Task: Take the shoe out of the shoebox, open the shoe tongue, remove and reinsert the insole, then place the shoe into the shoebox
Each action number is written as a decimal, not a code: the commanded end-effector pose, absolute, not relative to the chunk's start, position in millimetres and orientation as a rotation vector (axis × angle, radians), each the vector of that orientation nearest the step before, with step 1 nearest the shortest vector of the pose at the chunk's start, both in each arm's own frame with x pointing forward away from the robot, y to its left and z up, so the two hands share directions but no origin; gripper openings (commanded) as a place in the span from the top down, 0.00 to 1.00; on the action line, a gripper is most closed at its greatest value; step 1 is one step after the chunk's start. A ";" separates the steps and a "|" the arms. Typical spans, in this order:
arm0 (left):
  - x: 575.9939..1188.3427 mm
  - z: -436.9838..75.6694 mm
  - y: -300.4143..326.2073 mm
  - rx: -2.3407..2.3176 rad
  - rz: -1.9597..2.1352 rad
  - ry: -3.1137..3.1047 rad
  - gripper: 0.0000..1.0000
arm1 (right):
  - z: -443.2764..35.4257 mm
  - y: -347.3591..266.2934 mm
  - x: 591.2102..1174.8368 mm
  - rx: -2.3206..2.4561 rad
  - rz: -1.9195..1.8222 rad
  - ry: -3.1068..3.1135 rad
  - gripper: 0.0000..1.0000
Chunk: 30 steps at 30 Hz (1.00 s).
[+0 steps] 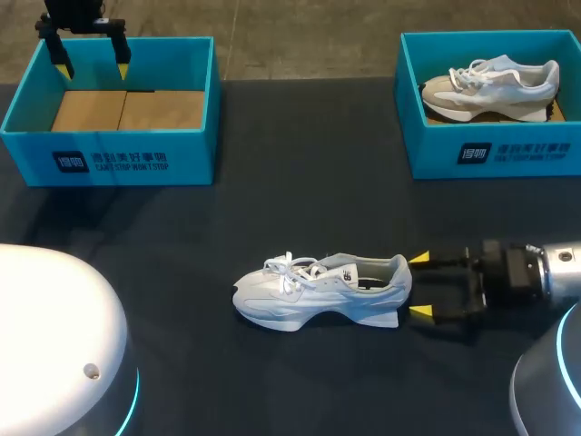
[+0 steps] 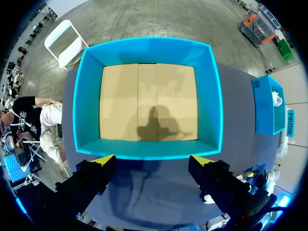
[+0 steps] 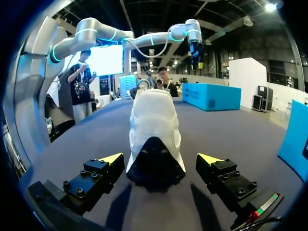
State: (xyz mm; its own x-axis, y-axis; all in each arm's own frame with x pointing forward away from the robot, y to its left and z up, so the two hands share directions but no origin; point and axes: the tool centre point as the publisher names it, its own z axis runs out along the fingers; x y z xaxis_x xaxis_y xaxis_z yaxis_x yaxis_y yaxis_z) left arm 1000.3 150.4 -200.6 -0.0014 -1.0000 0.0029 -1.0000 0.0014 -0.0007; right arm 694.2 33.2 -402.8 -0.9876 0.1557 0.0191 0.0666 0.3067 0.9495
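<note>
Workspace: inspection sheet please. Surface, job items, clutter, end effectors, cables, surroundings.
Surface: dark table, nothing spilled.
Job's things: white shoe on its sole on the table, heel toward my right arm; left shoebox with bare cardboard floor showing; right shoebox holds a second shoe.
Clutter: nothing seen.
End effectors: left end effector open, over the left shoebox's far side; right end effector open at the white shoe's heel, no contact seen.
Cables: seen on the left arm and at the grippers.
Surroundings: people and a white folding chair near the table.

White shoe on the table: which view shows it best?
Head view: the white shoe lies whole and side on, laces showing, with the right gripper open behind its heel. Right wrist view shows only its heel, end on. Left wrist view shows only part of it, behind the right-hand finger.
</note>
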 end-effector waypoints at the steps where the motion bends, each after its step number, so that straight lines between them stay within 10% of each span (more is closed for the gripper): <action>1: 1000.2 -200.3 150.3 2.220 0.002 -2.222 0.00 | -408.6 39.5 695.2 0.197 1.804 2.471 0.00; 30: 1000.2 -200.3 150.3 2.220 0.002 -2.222 0.00 | -412.9 66.1 696.2 0.168 1.839 2.475 0.00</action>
